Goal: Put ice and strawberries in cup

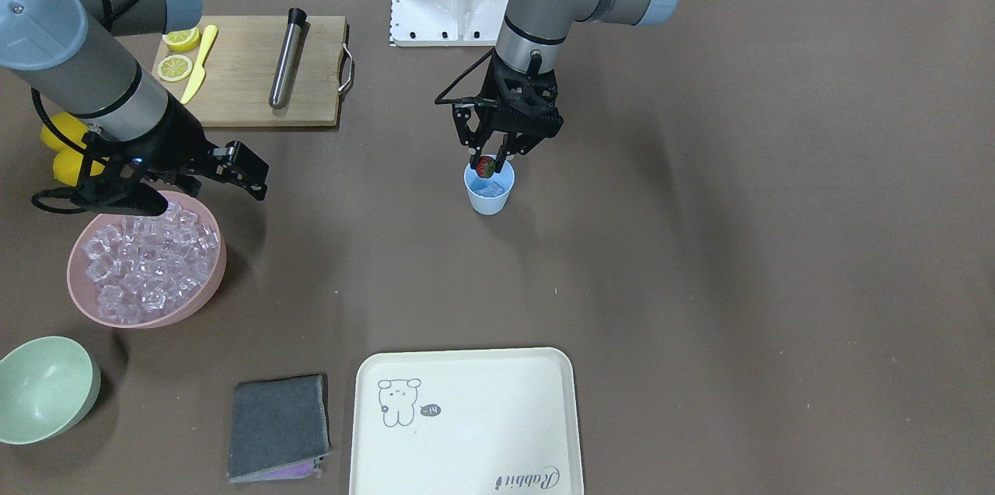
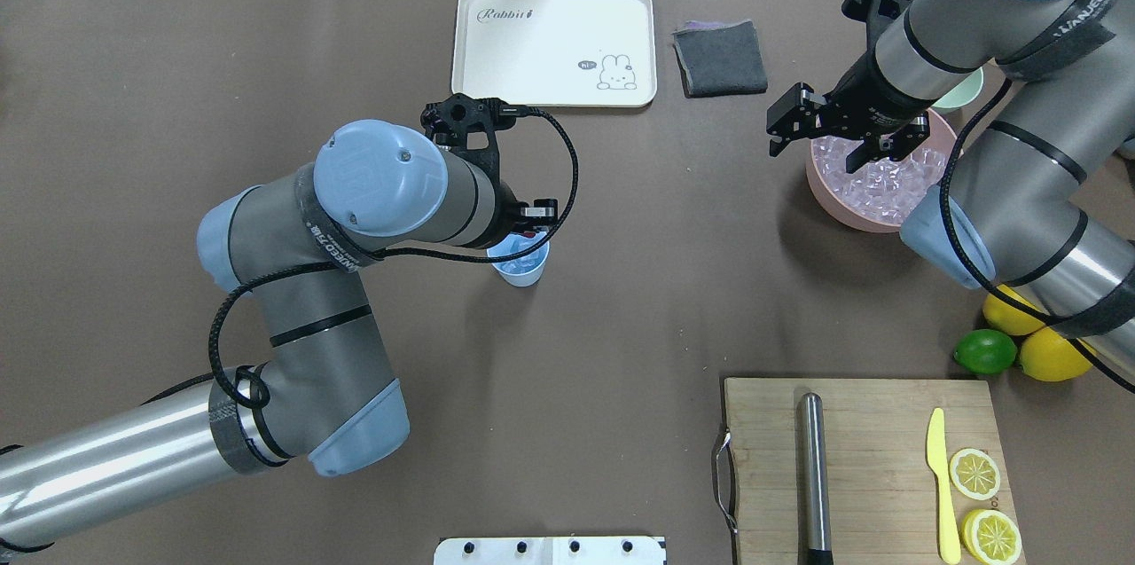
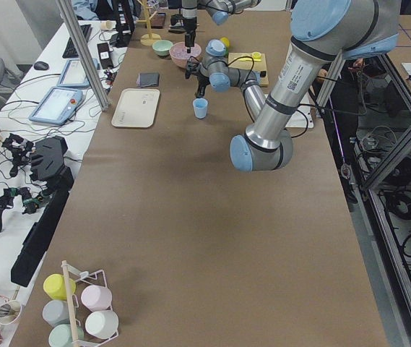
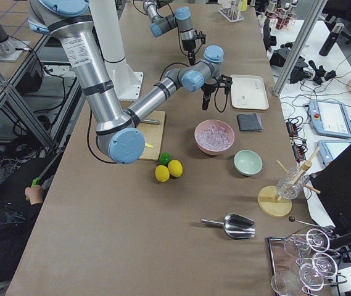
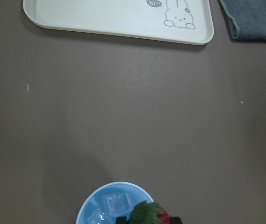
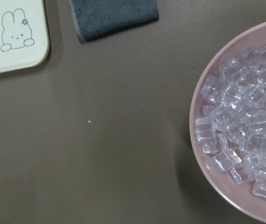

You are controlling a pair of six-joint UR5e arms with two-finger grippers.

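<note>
The pale-blue cup (image 1: 490, 198) stands at mid-table with two ice cubes (image 5: 116, 203) in it; it also shows in the overhead view (image 2: 525, 269). My left gripper (image 1: 487, 164) is shut on the red strawberry (image 1: 487, 165) and holds it just over the cup's mouth, at the rim nearest the robot. The strawberry's green cap shows in the left wrist view (image 5: 147, 214). The pile of ice (image 1: 148, 262) fills the pink bowl (image 1: 208, 294). My right gripper (image 1: 206, 196) is open and empty, just above that bowl's edge on the robot's side.
A cream rabbit tray (image 1: 466, 417), a grey cloth (image 1: 278, 427) and a mint-green bowl (image 1: 43, 390) lie on the operators' side. A wooden board (image 1: 249, 75) holds lemon slices, a yellow knife and a metal rod. Lemons and a lime (image 2: 984, 350) lie by the right arm.
</note>
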